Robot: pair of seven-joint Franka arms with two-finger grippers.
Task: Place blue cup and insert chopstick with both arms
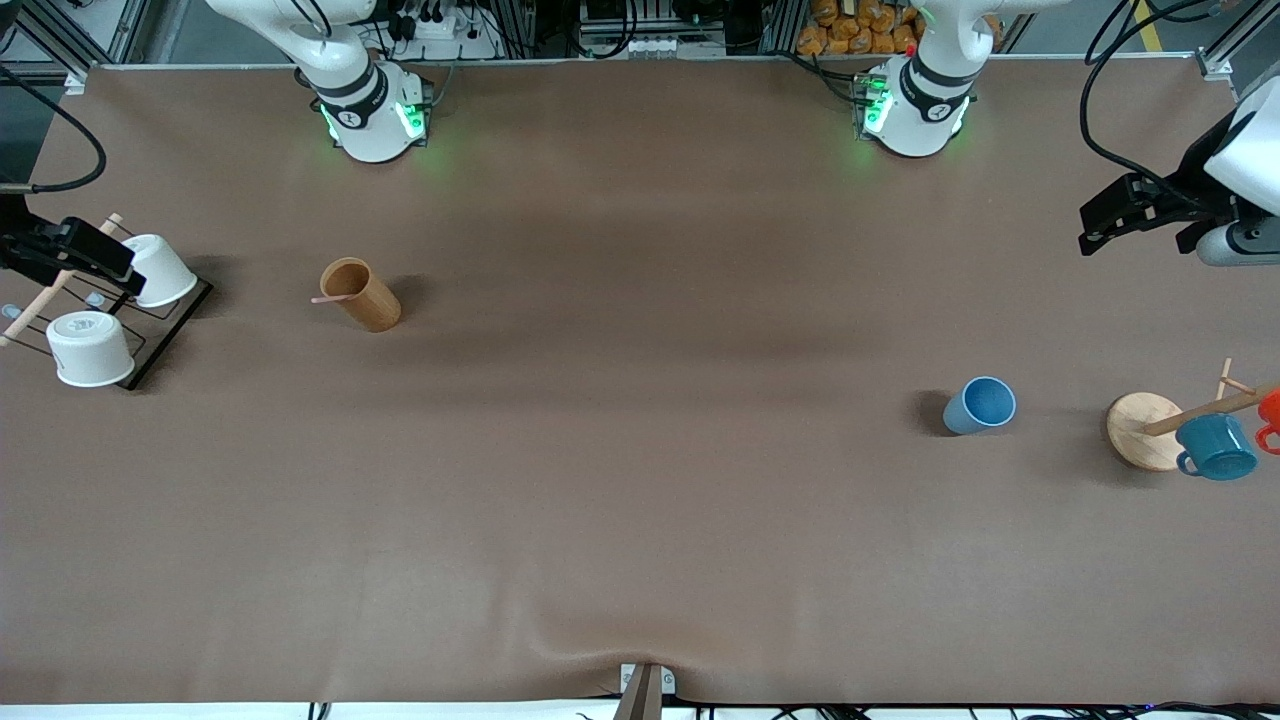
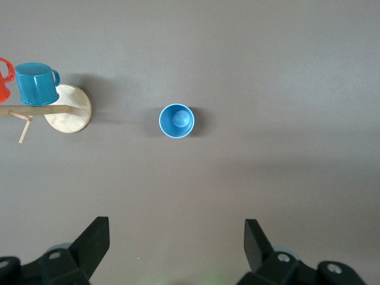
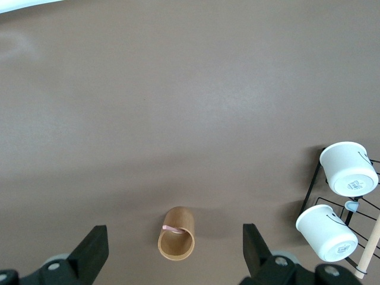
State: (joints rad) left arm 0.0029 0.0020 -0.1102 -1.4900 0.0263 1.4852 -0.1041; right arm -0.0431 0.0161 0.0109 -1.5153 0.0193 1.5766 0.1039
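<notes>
Blue cup (image 1: 980, 405) upright on worktop (image 1: 640, 500), beside mug tree (image 1: 1145, 430), apart from both jaws. Left gripper (image 2: 176, 249) high above it, jaws wide. Right gripper (image 3: 175, 252) jaws wide, over wooden cylinder (image 1: 361, 294). Chopstick (image 1: 330, 298) stands tilted in cylinder, tip over rim toward white-cup rack (image 1: 150, 320). Left wrist and front views show cup's inside.

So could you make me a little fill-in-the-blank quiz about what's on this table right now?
1. The thin pale-pink chopstick sticks out of the tan wooden ____.
2. The small light-blue handleless cup stands upright on the brown ____.
3. The dark teal mug with a handle hangs on a wooden rack beside an ____ mug.
4. The left gripper and the right gripper both hang in the air with fingers ____.

Missing words: cylinder; table; orange; open
</notes>
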